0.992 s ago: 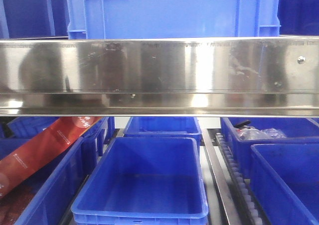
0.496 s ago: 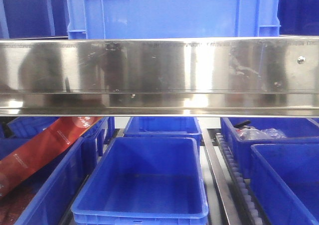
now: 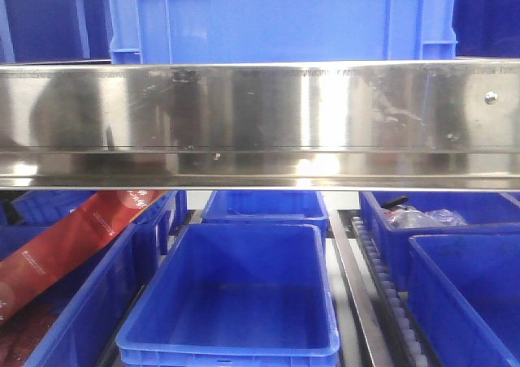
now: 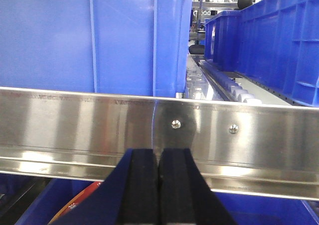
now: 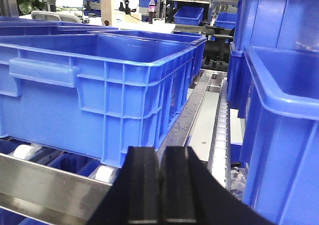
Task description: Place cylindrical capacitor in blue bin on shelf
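The shelf's broad shiny steel front rail [image 3: 260, 123] spans the front view. Below it an empty blue bin [image 3: 236, 294] stands in the middle of the lower tier. My left gripper [image 4: 159, 155] is shut and empty, right in front of the steel rail [image 4: 249, 135], with a large blue bin [image 4: 89, 36] above it. My right gripper [image 5: 161, 153] is shut and empty, above the rail [image 5: 40, 185], between a big blue bin [image 5: 94, 85] and another at the right [image 5: 279, 130]. No cylindrical capacitor shows in any view. Neither gripper shows in the front view.
Roller tracks [image 3: 394, 302] run between the lower bins; white rollers [image 5: 219, 130] also show in the right wrist view. A red package [image 3: 73, 237] lies across the left bins. A bin at the back right [image 3: 422, 217] holds bagged parts. A large blue crate [image 3: 276, 18] sits on the upper tier.
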`<state>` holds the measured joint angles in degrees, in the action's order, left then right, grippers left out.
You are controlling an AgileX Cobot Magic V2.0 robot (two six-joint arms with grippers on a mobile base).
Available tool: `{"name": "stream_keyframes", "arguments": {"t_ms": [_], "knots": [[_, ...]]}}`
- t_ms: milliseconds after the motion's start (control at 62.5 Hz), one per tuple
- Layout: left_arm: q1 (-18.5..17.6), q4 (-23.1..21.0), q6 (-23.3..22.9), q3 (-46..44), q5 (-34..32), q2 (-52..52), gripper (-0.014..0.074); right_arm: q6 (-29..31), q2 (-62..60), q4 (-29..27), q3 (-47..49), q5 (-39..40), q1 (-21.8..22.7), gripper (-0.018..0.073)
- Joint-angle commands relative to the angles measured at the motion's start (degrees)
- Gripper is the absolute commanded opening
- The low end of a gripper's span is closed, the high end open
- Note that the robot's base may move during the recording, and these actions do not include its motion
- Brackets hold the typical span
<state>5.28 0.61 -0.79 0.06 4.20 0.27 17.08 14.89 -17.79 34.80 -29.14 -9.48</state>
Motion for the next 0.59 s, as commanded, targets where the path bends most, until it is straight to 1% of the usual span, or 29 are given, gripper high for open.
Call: {"name": "stream_keyframes", "arguments": {"t_ms": [0,48,112,128,160,240,336,432,576], "knots": [[0.3,0.08,-0.33,-0.06,-1.15,-0.27,-0.0111,-1.09,-0.23,2.18,-0.92,2.54,0.59,-0.0154],[0.3,0.08,-0.33,-0.06,-1.15,-0.27,-0.0111,-4.67,-0.23,4.19,-1.6,3.89,1.81,-0.0154],[0.3,0.08,-0.33,-0.06,-1.15,-0.27,-0.0111,-11.41,-0.23,8.2,-2.77,4.9,4.12,-0.0154],[0.3,0.08,-0.33,-0.06,-1.15,-0.27,-0.0111,-12.69,-0.23,9.36,-3.23,5.17,5.12,-0.0154],[0.3,0.08,-0.33,-0.06,-1.15,-0.27,-0.0111,-14.38,-0.23,9.94,-3.97,5.46,6.83,-0.0154],[0.3,0.08,-0.33,-0.06,-1.15,-0.27,-0.0111,-14.38,-1.48,9.94,-7.09,7.75,10.61,-0.0154],[0.3,0.08,-0.33,-0.06,-1.15,-0.27,-0.0111,-14.38,-4.5,9.94,-12.06,12.46,12.87,-0.0154],[0.3,0.08,-0.33,-0.06,-1.15,-0.27,-0.0111,-14.38,-8.31,9.94,-18.91,17.93,13.06,-0.0154],[0.3,0.08,-0.33,-0.06,-1.15,-0.27,-0.0111,-14.38,-11.85,9.94,-26.16,20.59,13.06,-0.0154]]}}
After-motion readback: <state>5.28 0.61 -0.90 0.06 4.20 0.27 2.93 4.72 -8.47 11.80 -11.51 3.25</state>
